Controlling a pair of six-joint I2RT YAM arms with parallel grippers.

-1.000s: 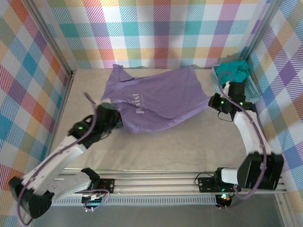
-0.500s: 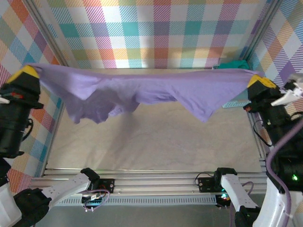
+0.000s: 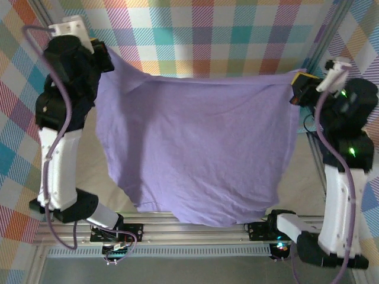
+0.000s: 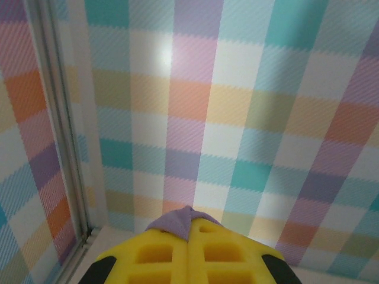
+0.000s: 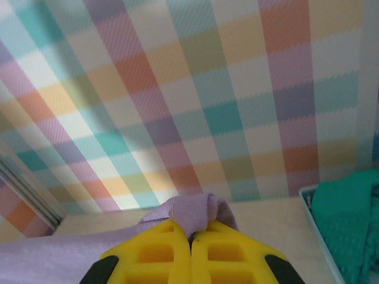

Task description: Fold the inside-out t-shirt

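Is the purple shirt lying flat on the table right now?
No, the t-shirt hangs spread in the air, pinched at its upper corners by the left gripper and right gripper.

Teal garment [image 5: 349,228] in basket [image 5: 315,225]; plaid wall [image 5: 207,89]; pale tabletop [image 5: 266,219].

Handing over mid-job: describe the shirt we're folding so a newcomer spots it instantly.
In front of the checked back wall, the lavender t-shirt hangs spread like a curtain. The left gripper and right gripper are each shut on a top corner. It is purple and held aloft, unlike the teal garment at the far right.
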